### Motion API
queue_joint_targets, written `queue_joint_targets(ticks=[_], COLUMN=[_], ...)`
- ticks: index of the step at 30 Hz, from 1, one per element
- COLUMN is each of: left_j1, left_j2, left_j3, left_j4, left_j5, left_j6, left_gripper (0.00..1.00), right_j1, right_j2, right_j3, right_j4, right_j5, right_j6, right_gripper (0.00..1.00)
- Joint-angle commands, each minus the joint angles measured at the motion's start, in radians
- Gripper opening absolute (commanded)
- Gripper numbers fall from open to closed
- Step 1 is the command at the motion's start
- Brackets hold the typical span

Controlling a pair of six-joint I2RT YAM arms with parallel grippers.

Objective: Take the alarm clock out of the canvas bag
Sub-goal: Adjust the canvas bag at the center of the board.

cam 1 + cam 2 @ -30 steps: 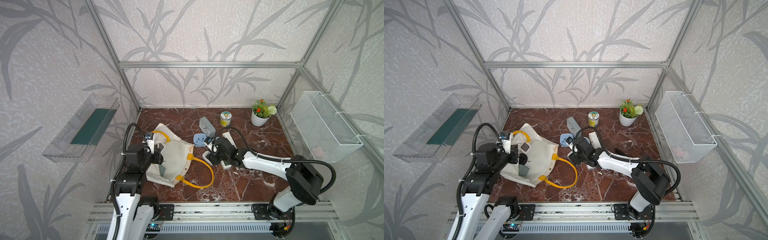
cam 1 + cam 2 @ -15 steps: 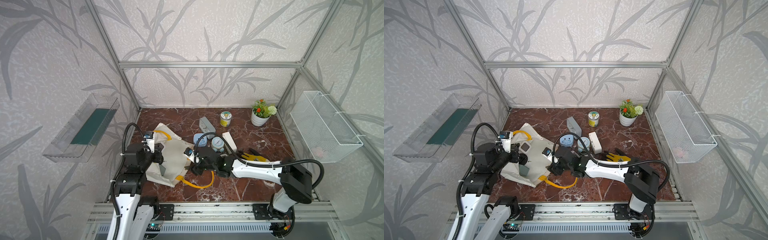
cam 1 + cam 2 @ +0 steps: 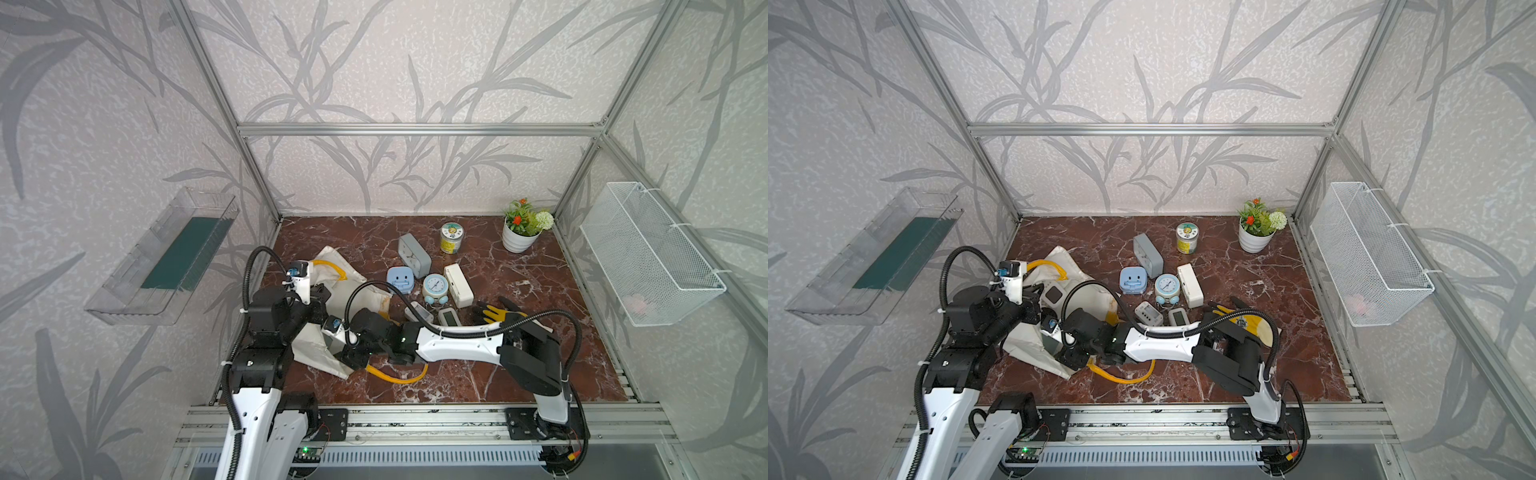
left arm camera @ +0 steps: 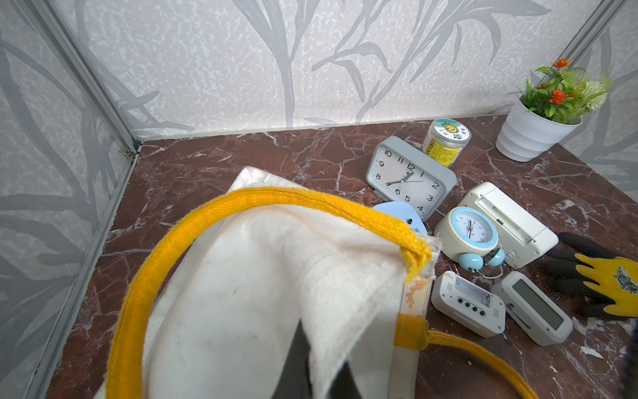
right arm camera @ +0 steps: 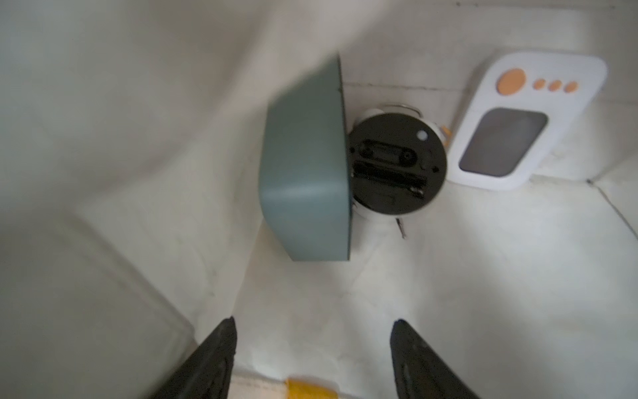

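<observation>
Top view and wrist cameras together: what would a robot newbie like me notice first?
Alarm clocks huddle on the marble table, the grey boxy clock and blue twin-bell clock among them. Left of them the left gripper pinches the edge of the canvas bag while the open right gripper reaches inside, toward a teal clock, a round black-backed clock and a white digital clock.

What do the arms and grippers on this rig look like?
The left arm and right arm match: white shell links, black joints, a black ribbed cable looped along each, fixed with white ties. A white camera block with a blue plug sits at each wrist. The left gripper and right gripper have black tapered fingers.
</observation>
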Motion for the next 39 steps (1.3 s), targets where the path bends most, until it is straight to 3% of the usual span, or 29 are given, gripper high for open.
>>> queue_joint_targets(ticks=[1,8,14,16,25,39], left_j1=[-0.002,-0.003,-0.002,-0.003,-0.002,0.000], left_j2=[-0.003,0.029,0.037,0.023,-0.046,-0.059], left_j3=[-0.001,-0.035,-0.041,-0.046,-0.071,-0.071], left_j4=[0.122,0.239,0.268,0.259,0.210,0.203], left_j5=[0.043,0.051,0.071,0.081,0.080,0.096], left_j6=[-0.013,-0.028,-0.058,-0.060,-0.044,-0.051], left_gripper=[0.00,0.00,0.00,0.00,0.00,0.00], right_j1=[0.011,0.057,0.069,0.061,0.013,-0.010], right_j2=[0.015,0.082,0.141,0.128,0.037,0.013], right_j3=[0.033,0.151,0.257,0.236,0.067,-0.024], right_j4=[-0.018,-0.039,-0.094,-0.085,0.038,0.121], right_j5=[-0.053,-0.087,0.044,0.099,0.143,0.242], right_j6=[0.043,0.063,0.075,0.083,0.104,0.028], right_gripper=[0.71,0.69,0.71,0.73,0.80,0.81])
